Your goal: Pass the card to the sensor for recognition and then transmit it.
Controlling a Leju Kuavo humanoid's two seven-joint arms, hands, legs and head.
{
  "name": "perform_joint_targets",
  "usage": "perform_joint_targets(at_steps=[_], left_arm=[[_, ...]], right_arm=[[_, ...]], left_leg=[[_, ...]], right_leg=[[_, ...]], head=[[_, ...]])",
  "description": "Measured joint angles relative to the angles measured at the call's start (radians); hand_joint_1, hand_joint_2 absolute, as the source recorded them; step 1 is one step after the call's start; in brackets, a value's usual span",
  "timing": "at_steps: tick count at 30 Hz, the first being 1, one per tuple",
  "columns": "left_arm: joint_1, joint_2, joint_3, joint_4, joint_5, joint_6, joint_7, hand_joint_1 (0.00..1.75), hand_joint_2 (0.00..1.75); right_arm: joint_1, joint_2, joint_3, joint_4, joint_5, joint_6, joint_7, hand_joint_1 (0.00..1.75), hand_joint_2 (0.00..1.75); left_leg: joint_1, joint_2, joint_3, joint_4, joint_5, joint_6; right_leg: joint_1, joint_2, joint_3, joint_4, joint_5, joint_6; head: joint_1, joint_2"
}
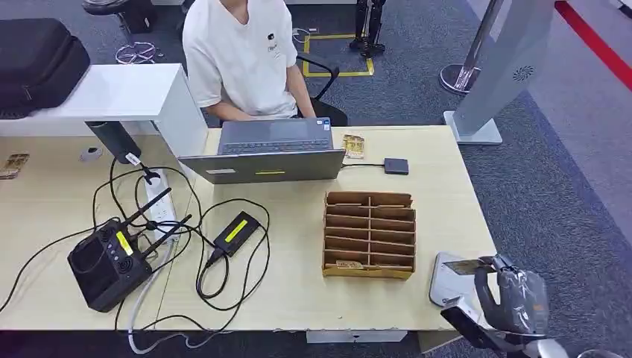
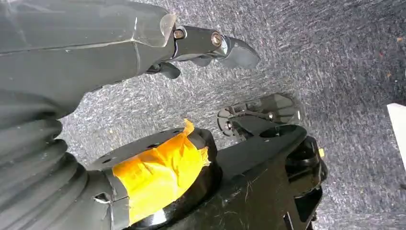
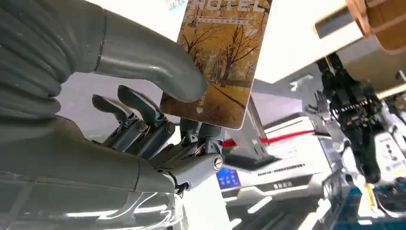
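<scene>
My right hand (image 1: 514, 298), at the table's (image 1: 447, 179) near right corner, pinches a hotel key card (image 3: 218, 62) between the thick grey thumb (image 3: 158, 67) and the darker fingers (image 3: 191, 143); the card face shows autumn trees in brown and gold. In the head view the card (image 1: 466, 266) lies flat just above a pale grey sensor pad (image 1: 447, 280) at the table edge; whether they touch I cannot tell. Beside the pad stands a cardboard slotted organiser (image 1: 369, 233), one card lying in its nearest row. Farther back, a person in a white shirt (image 1: 242, 52) sits behind an open laptop (image 1: 264, 153). My left hand (image 2: 210, 45) hangs over grey carpet (image 2: 335, 57), its fingers open and holding nothing.
</scene>
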Motion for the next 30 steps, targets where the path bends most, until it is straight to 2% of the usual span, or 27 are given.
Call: perform_joint_targets(at_steps=[9, 19, 30], left_arm=[[0.0, 0.0, 0.0, 0.0, -0.005, -0.009, 0.015, 0.0, 1.75], [0.0, 0.0, 0.001, 0.0, -0.006, -0.012, 0.02, 0.0, 1.75], [-0.002, 0.0, 0.003, 0.0, -0.024, -0.014, 0.028, 0.0, 1.75]], right_arm=[[-0.001, 0.032, 0.014, 0.081, -0.005, -0.012, 0.0, 1.75, 1.75], [-0.005, 0.044, 0.025, 0.132, -0.008, -0.026, 0.0, 1.75, 1.75], [-0.031, 0.052, 0.049, 0.18, -0.008, -0.086, 0.01, 1.75, 1.75]], left_leg=[[0.0, 0.0, 0.0, 0.0, 0.0, 0.0], [0.0, 0.0, 0.0, 0.0, 0.0, 0.0], [0.0, 0.002, 0.001, 0.0, 0.0, 0.0]], right_leg=[[0.0, 0.0, 0.0, 0.0, 0.0, 0.0], [0.0, 0.0, 0.0, 0.0, 0.0, 0.0], [0.0, 0.002, 0.001, 0.0, 0.0, 0.0]], head=[[0.0, 0.0], [0.0, 0.0], [0.0, 0.0]])
